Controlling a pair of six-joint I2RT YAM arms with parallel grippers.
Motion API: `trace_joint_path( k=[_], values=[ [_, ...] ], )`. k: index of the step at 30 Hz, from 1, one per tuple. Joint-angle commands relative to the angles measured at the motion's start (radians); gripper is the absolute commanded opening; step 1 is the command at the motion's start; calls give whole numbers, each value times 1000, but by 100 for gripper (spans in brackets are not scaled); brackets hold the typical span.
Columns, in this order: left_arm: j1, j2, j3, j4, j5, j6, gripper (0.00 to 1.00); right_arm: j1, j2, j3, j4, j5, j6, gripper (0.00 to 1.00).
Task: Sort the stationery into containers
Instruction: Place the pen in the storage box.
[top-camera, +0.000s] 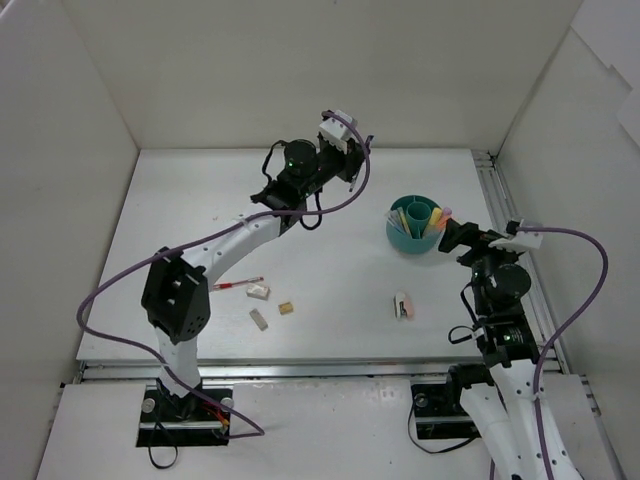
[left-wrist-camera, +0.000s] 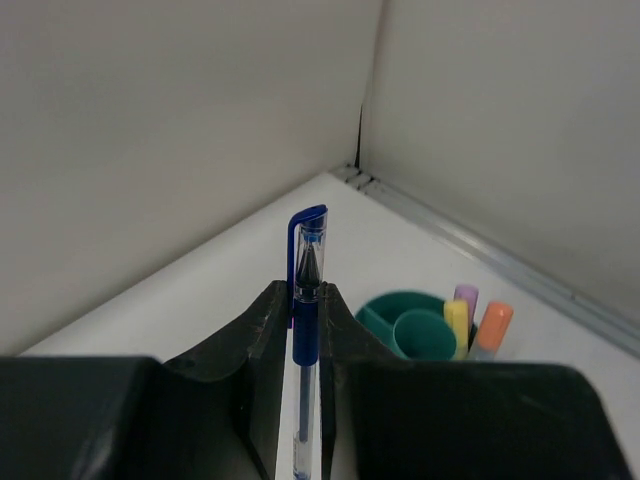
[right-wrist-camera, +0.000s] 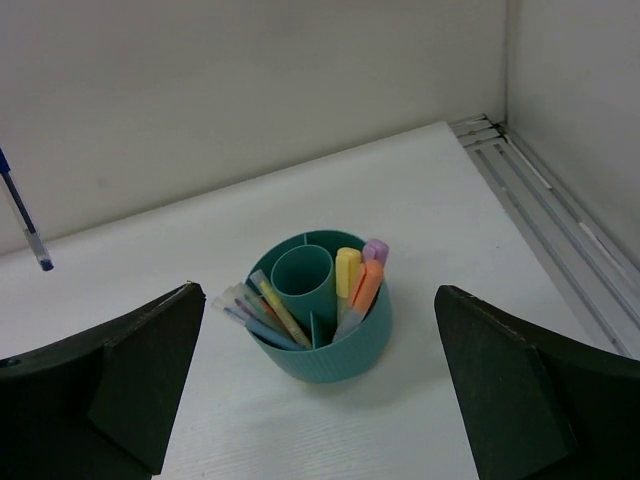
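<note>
From above, the left arm (top-camera: 240, 235) reaches toward the far middle of the table (top-camera: 180, 200). The right gripper (top-camera: 447, 235) sits just beside the teal cup (top-camera: 405, 243), which stands at the right of the table with markers in it. On the near left lie a red pen (top-camera: 238, 284) and three small erasers (top-camera: 258, 291). Another eraser (top-camera: 403, 305) lies alone below the cup.

At the left wrist, the left gripper (left-wrist-camera: 308, 300) is clamped on a blue pen (left-wrist-camera: 306, 320). The pen stands upright between the fingers with its capped end up, and the cup is beyond it to the right.

At the right wrist, the fingers (right-wrist-camera: 150, 370) stand wide apart with nothing between them. The cup sits on the table ahead of them. Yellow, orange and purple markers (right-wrist-camera: 348, 272) share one compartment, and thinner ones lean in the compartment to their left. The blue pen shows at the left edge.
</note>
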Motion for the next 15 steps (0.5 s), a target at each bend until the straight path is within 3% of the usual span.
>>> trace_joint_path(
  k=[1, 5, 7, 12, 15],
  values=[
    [-3, 71, 74, 366, -10, -176, 0, -9, -69, -16, 66, 197, 99, 98],
    [-61, 191, 116, 574, -42, -203, 0, -12, -132, -14, -12, 295, 105, 98],
    [-75, 199, 119, 595, -39, -197, 0, -7, -130, -4, -11, 272, 68, 98],
    [-84, 157, 79, 601, 83, -179, 0, -13, -3, 102, -9, -27, -67, 98],
    [-93, 101, -1, 636, 160, -176, 0, -12, 153, 186, -22, -146, -76, 98]
  ],
)
